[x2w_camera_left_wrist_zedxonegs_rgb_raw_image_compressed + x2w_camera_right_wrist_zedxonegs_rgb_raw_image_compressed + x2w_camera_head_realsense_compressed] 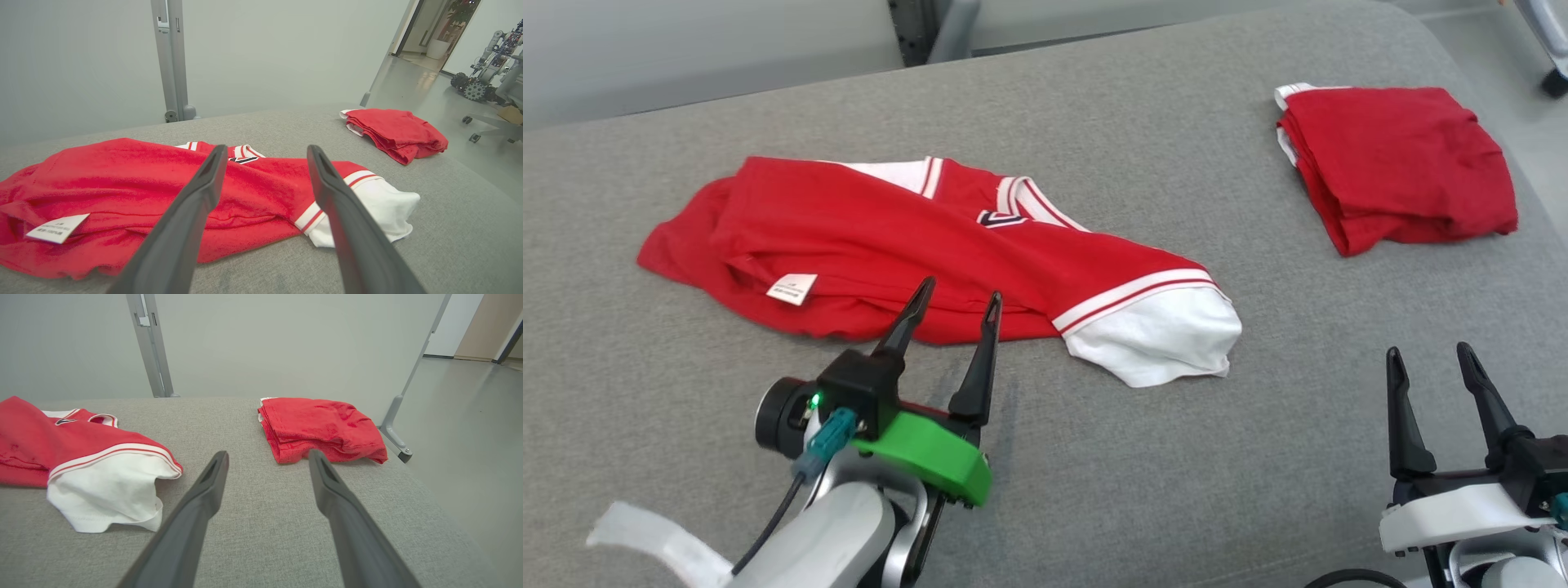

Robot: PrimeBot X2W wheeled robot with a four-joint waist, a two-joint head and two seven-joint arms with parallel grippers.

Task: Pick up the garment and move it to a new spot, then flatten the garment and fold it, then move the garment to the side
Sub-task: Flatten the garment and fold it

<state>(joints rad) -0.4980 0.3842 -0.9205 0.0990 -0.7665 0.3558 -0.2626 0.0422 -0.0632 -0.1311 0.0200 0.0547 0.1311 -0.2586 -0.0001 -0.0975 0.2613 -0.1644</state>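
Observation:
The garment (907,245) is a red shirt with white, red-striped sleeve ends, lying loosely spread and rumpled across the middle of the grey cushioned surface (1094,457); a white label shows near its left hem. It also lies ahead in the left wrist view (143,192), and its white sleeve (106,486) shows in the right wrist view. My left gripper (956,298) is open, its fingertips well above the surface, short of the garment's near edge, holding nothing. My right gripper (1429,353) stands open at the lower right, apart from the cloth.
A second red garment (1401,167) lies folded at the far right of the surface, also seen as a folded pile (322,430) ahead of my right gripper. Grey metal posts (171,61) and a wall stand behind. Floor, a wheeled robot (478,77) and a chair base lie right.

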